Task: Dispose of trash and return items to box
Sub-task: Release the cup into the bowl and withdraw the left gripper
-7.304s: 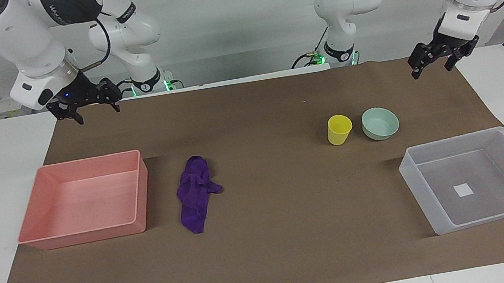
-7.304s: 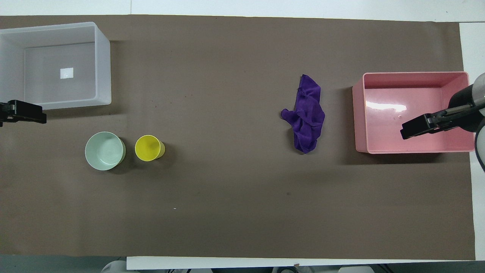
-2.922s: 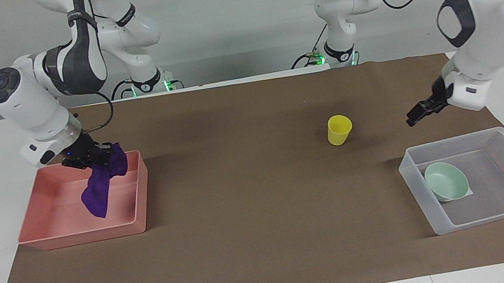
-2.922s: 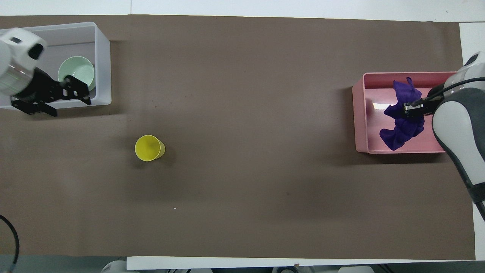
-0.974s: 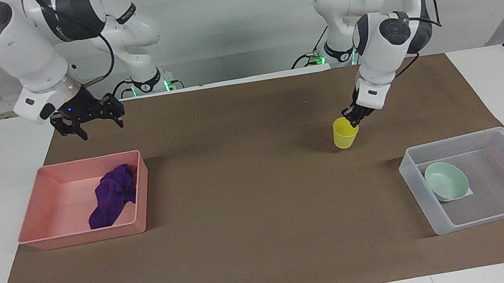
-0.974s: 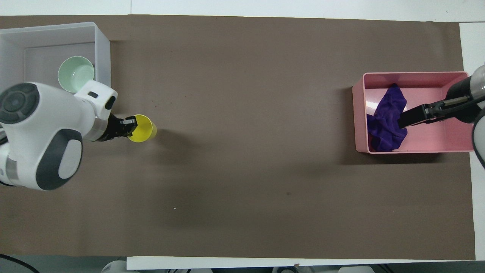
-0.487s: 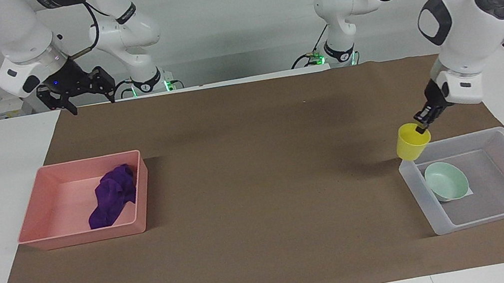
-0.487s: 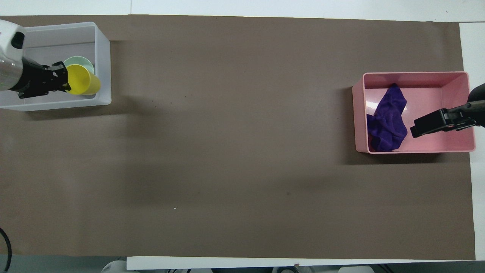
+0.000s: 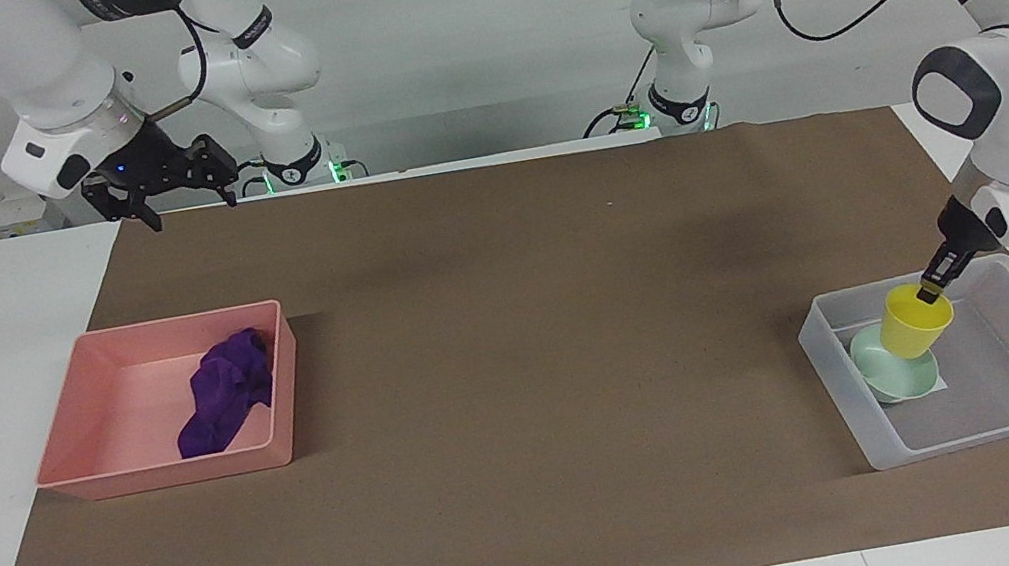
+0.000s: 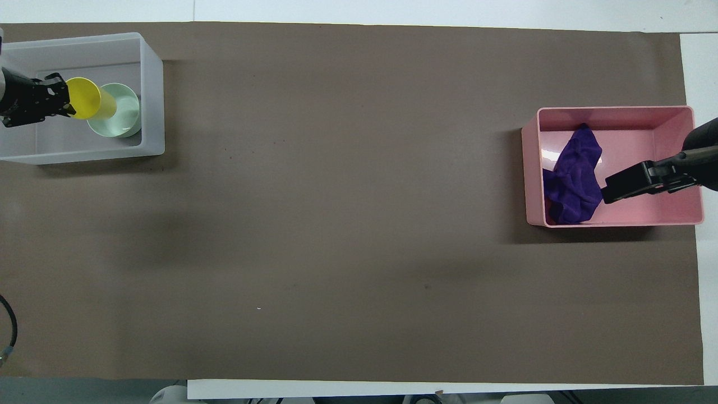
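My left gripper (image 9: 929,290) is shut on the rim of the small yellow cup (image 9: 916,321). It holds the cup tilted inside the clear-grey box (image 9: 994,434), just over the mint-green bowl (image 9: 889,379) that lies on the box floor. I cannot tell whether cup and bowl touch. The overhead view shows the left gripper (image 10: 66,104), cup (image 10: 84,98), bowl (image 10: 124,112) and box (image 10: 152,101). The purple rag (image 9: 223,393) lies crumpled in the pink tray (image 9: 170,473). My right gripper (image 9: 189,206) is open and empty, raised high at the right arm's end of the table.
A brown paper mat (image 9: 519,372) covers the table between the pink tray and the clear box. In the overhead view the raised right gripper (image 10: 634,182) covers part of the pink tray (image 10: 617,222) beside the rag (image 10: 572,179).
My left gripper has carried the yellow cup from the box's near corner to inside the box, lower and over the bowl. The right gripper has barely moved.
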You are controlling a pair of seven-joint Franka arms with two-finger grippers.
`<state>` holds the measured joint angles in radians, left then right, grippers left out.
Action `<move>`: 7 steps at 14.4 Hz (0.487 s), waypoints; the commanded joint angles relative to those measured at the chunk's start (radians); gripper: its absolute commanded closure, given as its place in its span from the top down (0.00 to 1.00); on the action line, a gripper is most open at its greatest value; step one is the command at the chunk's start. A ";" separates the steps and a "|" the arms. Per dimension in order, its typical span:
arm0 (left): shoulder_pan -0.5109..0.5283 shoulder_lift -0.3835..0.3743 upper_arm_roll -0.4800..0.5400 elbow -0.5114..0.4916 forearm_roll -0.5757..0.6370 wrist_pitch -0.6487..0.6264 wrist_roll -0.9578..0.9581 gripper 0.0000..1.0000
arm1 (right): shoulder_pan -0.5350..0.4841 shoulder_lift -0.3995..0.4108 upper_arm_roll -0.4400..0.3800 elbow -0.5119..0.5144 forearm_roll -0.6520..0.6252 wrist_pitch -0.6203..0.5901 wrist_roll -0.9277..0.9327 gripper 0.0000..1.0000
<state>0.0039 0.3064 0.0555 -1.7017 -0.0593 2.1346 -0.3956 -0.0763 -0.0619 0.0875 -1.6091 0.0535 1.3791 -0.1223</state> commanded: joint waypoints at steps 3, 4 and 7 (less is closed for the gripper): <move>0.019 0.040 -0.006 -0.050 0.010 0.051 0.061 0.00 | -0.010 -0.029 0.012 -0.066 -0.008 0.063 0.018 1.00; 0.025 0.037 -0.006 -0.083 0.010 0.089 0.064 0.09 | -0.008 -0.029 0.012 -0.065 -0.008 0.063 0.018 1.00; 0.011 0.040 -0.006 -0.040 0.010 0.061 0.061 1.00 | -0.010 -0.029 0.012 -0.063 -0.009 0.063 0.018 1.00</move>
<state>0.0181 0.3615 0.0536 -1.7531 -0.0593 2.2050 -0.3446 -0.0763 -0.0660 0.0879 -1.6437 0.0531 1.4212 -0.1223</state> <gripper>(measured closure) 0.819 0.000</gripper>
